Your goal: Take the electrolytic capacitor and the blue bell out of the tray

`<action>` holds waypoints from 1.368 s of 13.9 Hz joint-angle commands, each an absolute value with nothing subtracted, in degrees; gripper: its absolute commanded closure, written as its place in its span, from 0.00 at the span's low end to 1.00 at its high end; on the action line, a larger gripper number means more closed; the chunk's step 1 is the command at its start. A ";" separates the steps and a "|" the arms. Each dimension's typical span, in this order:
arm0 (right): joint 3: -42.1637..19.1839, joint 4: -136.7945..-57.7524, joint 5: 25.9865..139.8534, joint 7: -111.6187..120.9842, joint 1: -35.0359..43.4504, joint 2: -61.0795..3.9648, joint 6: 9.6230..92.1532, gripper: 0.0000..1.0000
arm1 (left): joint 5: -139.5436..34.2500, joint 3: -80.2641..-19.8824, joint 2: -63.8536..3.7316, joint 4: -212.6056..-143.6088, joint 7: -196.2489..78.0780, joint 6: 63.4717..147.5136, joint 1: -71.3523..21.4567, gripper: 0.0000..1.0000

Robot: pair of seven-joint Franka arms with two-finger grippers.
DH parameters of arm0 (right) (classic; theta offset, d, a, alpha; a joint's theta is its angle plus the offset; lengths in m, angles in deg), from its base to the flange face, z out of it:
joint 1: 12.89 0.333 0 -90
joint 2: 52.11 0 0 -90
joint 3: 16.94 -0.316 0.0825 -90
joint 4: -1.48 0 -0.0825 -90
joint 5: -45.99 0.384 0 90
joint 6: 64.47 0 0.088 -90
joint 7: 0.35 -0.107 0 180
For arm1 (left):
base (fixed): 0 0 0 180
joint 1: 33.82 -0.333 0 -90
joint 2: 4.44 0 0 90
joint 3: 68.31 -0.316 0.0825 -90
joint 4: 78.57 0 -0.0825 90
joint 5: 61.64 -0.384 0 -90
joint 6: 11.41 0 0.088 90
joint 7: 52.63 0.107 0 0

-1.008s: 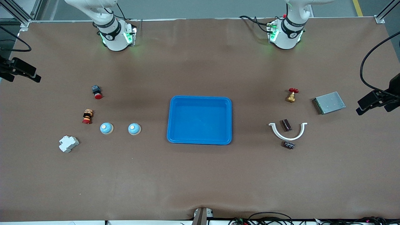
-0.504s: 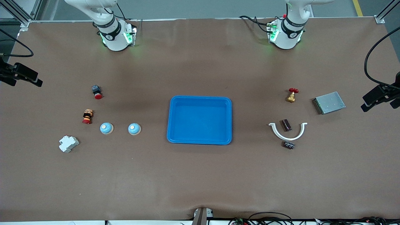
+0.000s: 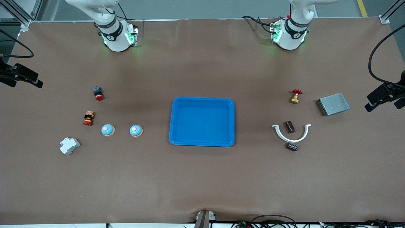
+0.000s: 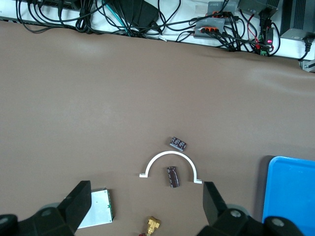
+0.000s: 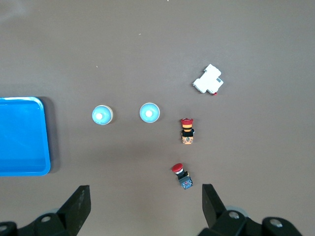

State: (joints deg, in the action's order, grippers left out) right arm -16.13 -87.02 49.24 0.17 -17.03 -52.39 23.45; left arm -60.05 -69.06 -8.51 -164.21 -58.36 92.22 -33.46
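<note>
The tray [image 3: 202, 121] sits bare mid-table, both blue bells [image 3: 108, 129] toward the right arm's end, both capacitors [image 3: 289, 126] toward the left arm's, while the left gripper [image 4: 147, 209] and right gripper [image 5: 145, 209] hang wide open, empty.

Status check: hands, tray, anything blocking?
Left hand and right hand open, high over table. Tray empty. Two blue bells outside it.
</note>
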 commanded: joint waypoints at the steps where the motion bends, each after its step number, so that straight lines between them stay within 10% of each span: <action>1: -16.68 -87.55 47.41 0.70 -17.81 -53.08 24.56 0.00 | -58.56 -69.45 -7.52 -164.79 -57.03 91.86 -33.03 0.00; 19: -16.85 -88.43 47.30 0.79 -17.55 -53.08 27.02 0.00 | -59.53 -69.45 -7.95 -164.97 -56.59 89.49 -32.24 0.00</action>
State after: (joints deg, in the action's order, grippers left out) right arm -16.39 -87.55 46.86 0.26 -17.03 -52.40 26.35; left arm -60.03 -69.37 -8.51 -164.45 -58.23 90.16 -32.33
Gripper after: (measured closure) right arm 0.000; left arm 0.000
